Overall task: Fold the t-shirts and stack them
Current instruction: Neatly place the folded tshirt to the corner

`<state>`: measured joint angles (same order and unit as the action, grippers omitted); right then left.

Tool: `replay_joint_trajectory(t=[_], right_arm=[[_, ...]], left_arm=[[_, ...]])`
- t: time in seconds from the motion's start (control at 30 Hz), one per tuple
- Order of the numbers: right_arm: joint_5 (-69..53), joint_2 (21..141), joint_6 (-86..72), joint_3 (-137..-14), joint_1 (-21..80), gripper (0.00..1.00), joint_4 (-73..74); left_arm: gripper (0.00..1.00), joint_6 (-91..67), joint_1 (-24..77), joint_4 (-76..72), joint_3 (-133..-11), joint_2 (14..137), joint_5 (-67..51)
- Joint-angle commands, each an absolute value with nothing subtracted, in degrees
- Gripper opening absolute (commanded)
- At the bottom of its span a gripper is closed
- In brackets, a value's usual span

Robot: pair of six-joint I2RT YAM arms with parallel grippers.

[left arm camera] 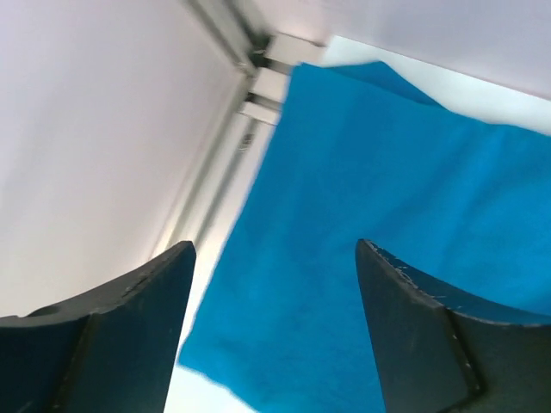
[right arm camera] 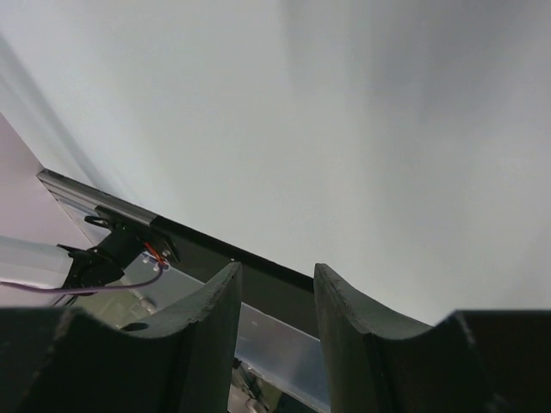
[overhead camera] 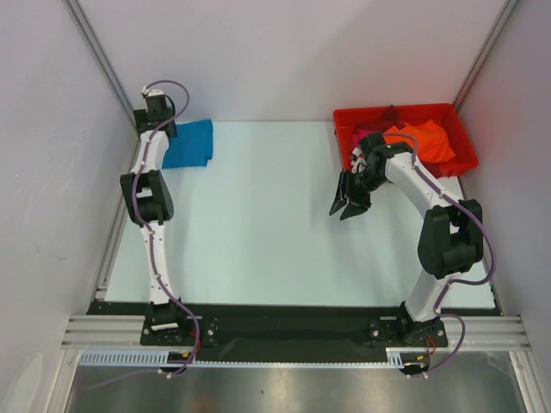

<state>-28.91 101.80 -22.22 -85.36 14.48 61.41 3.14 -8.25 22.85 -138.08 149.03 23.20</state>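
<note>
**Task state, one garment done.** The teal-blue t-shirt (overhead camera: 188, 144) is shown folded flat at the far left corner of the counter (overhead camera: 258, 215), so one garment is judged finished. The left gripper (left arm camera: 274, 249) is held just above it, fingers spread wide with nothing between them. The right gripper (overhead camera: 349, 206) is held over bare counter beside the red bin (overhead camera: 465, 155), fingers parted and empty. An orange t-shirt (overhead camera: 426, 139) and a magenta-pink t-shirt (overhead camera: 362, 136) are seen bunched inside the bin, yet to be folded and stacked.

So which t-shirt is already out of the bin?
The teal-blue t-shirt, folded at the far left corner of the table; the orange t-shirt and pink t-shirt sit in the red bin.
</note>
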Motion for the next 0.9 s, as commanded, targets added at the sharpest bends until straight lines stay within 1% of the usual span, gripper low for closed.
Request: replay_joint_trajectory(t=[0.0, 0.07, 0.13, 0.23, 0.27, 0.3, 0.33, 0.37, 0.4, 0.43, 0.47, 0.5, 0.53, 0.57, 0.6, 0.63, 0.67, 0.7, 0.73, 0.77, 0.8, 0.87], right_arm=[[-30.76, 99.23, -23.38, -83.94, 14.41, 0.45, 58.98], [-31.11, 97.83, -23.38, -82.53, 14.41, 0.45, 58.28], [-31.2, 95.28, -23.38, -81.57, 14.41, 0.45, 57.22], [-31.29, 91.43, -23.38, -79.46, 14.33, 0.46, 56.69], [-31.64, 89.84, -23.64, -77.89, 14.41, 0.47, 56.17], [-31.81, 88.43, -23.82, -76.91, 14.24, 0.47, 55.21], [-31.9, 84.94, -24.08, -75.95, 14.24, 0.48, 54.76], [-32.17, 83.16, -24.17, -74.55, 14.24, 0.48, 54.06], [-32.25, 81.14, -24.43, -71.57, 14.24, 0.49, 53.01], [-32.34, 76.69, -24.52, -69.54, 13.98, 0.49, 52.56], [-32.26, 74.55, -24.7, -67.52, 13.89, 0.5, 52.12], [-32.08, 71.49, -25.31, -62.54, 13.63, 0.5, 50.99], [-32.08, 68.67, -25.83, -59.88, 13.45, 0.5, 50.11], [-32.69, 61.94, -26.62, -57.16, 12.4, 0.5, 49.23], [-33.48, 58.66, -27.24, -53.91, 11.7, 0.5, 47.65], [-35.14, 55.4, -28.64, -48.74, 10.82, 0.52, 46.94], [-35.85, 48.67, -29.09, -45.99, 9.07, 0.52, 46.59], [-36.56, 45.91, -29.35, -42.66, 8.44, 0.53, 46.67], [-37.69, 42.57, -29.27, -41.32, 7.83, 0.53, 46.93], [-37.44, 39.76, -29.27, -40.53, 7.65, 0.53, 47.11], [-37.09, 33.98, -29.44, -39.82, 7.56, 0.53, 47.11], [-36.74, 29.29, -30.14, -39.64, 7.38, 0.57, 46.85]], left_arm=[[0.81, 0.35, -8.96, 24.34, -141.07, 140.73, 29.27], [0.81, -3.67, -8.88, 27.15, -138.54, 137.13, 27.7], [0.8, -6.49, -8.35, 29.96, -135.63, 130.89, 26.03], [0.79, -12.56, -6.78, 34.26, -128.78, 122.74, 18.13], [0.78, -15.0, -6.16, 35.06, -124.5, 120.26, 16.37], [0.78, -16.07, -5.46, 35.42, -121.58, 117.89, 12.08], [0.79, -16.69, -3.8, 34.64, -118.51, 112.64, 9.78], [0.81, -18.79, -2.82, 34.02, -111.69, 109.98, 7.75], [0.84, -19.94, -1.94, 31.75, -107.88, 107.43, 4.69], [0.91, -21.08, -0.54, 30.77, -103.93, 104.27, -1.26], [0.97, -24.66, -0.53, 29.8, -95.8, 98.67, -2.97], [0.98, -26.7, 1.73, 27.01, -91.19, 94.96, -4.82], [0.99, -28.89, 3.32, 24.37, -85.92, 91.44, -9.27], [1.0, -33.27, 4.21, 21.56, -75.25, 83.66, -11.14], [1.0, -35.14, 5.35, 16.75, -70.19, 79.76, -12.12], [1.0, -38.38, 8.15, 14.52, -65.26, 75.89, -12.22], [1.0, -39.8, 9.65, 12.85, -56.86, 67.67, -11.87], [1.0, -41.03, 12.89, 11.27, -53.04, 64.02, -11.0], [1.0, -43.92, 14.4, 10.55, -49.26, 59.63, -10.29], [1.0, -44.9, 15.81, 10.02, -42.95, 55.85, -9.85], [1.0, -46.04, 18.87, 11.24, -40.19, 47.89, -8.63], [1.0, -48.77, 21.17, 13.26, -33.09, 39.86, -5.65]])
